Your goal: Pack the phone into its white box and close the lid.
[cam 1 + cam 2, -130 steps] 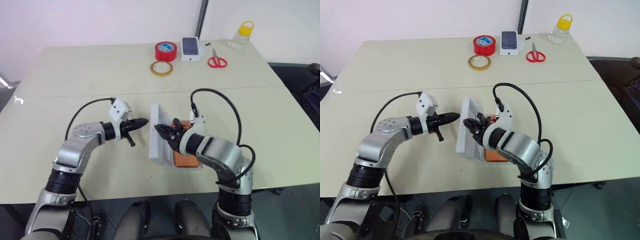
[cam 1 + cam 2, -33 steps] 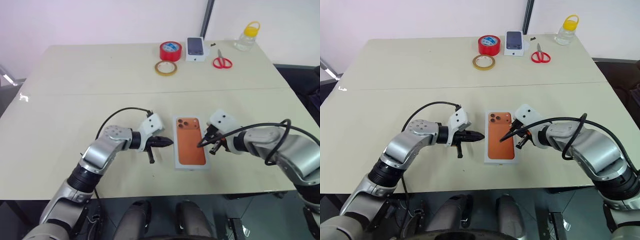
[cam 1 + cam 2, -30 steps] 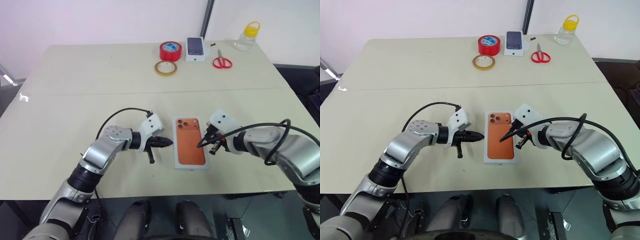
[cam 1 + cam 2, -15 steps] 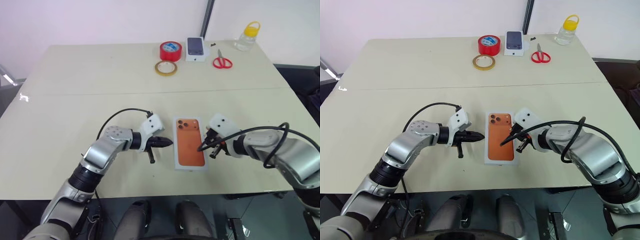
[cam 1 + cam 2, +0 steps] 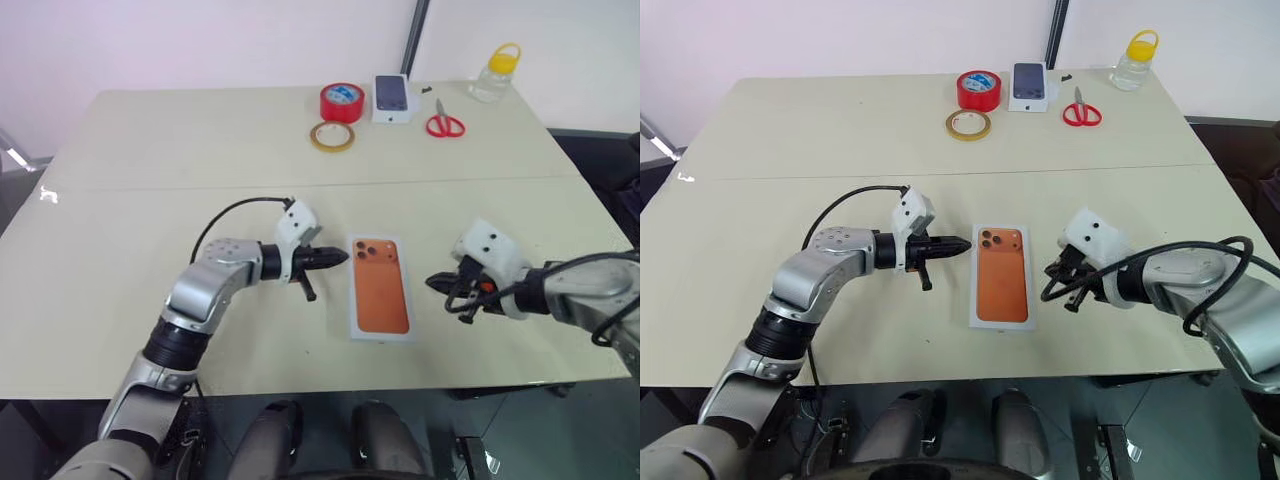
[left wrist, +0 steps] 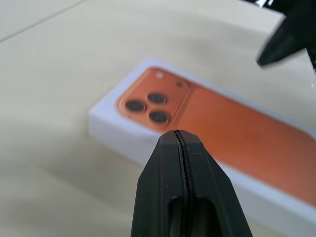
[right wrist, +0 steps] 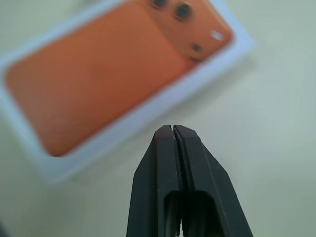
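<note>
The shallow white cardboard lid with the orange phone print (image 5: 380, 287) lies flat on the pale table (image 5: 150, 150), print side up. It sits closed over the white box, so the box and the phone inside are hidden.

The left gripper (image 5: 342, 258) is at about 9 o'clock from the lid, near its top corner, just beside it and not touching. Its two black fingers (image 6: 180, 187) are pressed together with nothing between them.

The right gripper (image 5: 433, 281) is at about 3 o'clock from the lid, a little way off from its edge. Its two black fingers (image 7: 175, 182) are pressed together too, and hold nothing.

Far off at about 12 o'clock from the lid, near the back edge of the table, are a red roll of tape (image 5: 338, 101), a flat yellowish ring of tape (image 5: 330, 136), a small white box with a dark phone picture (image 5: 392, 98), red-handled scissors (image 5: 440, 121) and a clear bottle with a yellow cap (image 5: 495, 72).
</note>
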Action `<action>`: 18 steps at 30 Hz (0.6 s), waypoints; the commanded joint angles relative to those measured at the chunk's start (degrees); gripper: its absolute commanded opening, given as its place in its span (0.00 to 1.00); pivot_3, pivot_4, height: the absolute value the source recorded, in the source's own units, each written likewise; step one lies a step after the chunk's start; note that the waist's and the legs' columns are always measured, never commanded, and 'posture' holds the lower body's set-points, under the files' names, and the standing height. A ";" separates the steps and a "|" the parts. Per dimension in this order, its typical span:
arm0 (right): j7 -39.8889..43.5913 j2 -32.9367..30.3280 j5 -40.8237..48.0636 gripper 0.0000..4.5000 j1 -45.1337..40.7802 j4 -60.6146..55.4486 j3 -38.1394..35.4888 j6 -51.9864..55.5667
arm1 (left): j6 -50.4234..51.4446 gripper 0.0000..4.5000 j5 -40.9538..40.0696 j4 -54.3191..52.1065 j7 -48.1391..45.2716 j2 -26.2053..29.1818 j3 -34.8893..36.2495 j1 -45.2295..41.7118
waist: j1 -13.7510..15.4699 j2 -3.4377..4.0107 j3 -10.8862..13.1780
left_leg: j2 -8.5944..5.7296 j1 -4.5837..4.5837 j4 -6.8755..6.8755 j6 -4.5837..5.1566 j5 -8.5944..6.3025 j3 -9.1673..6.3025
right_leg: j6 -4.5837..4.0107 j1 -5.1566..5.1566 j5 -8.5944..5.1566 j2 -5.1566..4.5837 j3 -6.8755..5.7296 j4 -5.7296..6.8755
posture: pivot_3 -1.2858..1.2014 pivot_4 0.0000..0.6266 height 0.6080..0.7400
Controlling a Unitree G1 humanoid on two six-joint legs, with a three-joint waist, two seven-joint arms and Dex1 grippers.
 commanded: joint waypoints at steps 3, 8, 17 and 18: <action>-3.06 2.72 0.96 0.01 2.39 -4.98 3.38 1.81 | -2.51 0.00 4.72 1.14 -0.06 0.17 -6.97 -1.10 | 0.00 -0.01 -0.01 | 0.00 0.00 0.01 0.00 0.00 0.00 | 0.00 0.01 0.00 0.00 0.00 0.00 | 0.52 0.24 1.00; -6.06 4.21 0.91 0.01 3.45 -5.58 6.32 4.63 | -2.60 0.00 6.85 1.91 -0.31 1.34 -9.33 -0.92 | 0.02 -0.04 -0.04 | -0.02 0.01 0.02 0.00 0.00 -0.01 | 0.00 0.02 0.00 -0.02 0.01 0.00 | 0.52 0.24 1.00; -6.50 4.62 -2.62 0.01 0.70 -0.04 0.69 -3.57 | -3.13 0.00 2.33 -3.59 0.30 4.75 -0.09 4.32 | -0.11 -0.03 -0.05 | 0.01 0.16 0.00 0.00 0.00 -0.02 | 0.00 0.15 0.00 0.01 0.01 -0.03 | 0.52 0.24 1.00; -6.52 4.97 -3.53 0.01 0.24 1.52 -0.34 -5.83 | -2.92 0.00 1.72 -4.31 0.73 5.27 1.34 5.23 | -0.23 -0.03 -0.05 | 0.00 0.16 0.00 0.00 0.00 -0.02 | 0.00 0.16 0.00 0.00 0.01 -0.02 | 0.52 0.24 1.00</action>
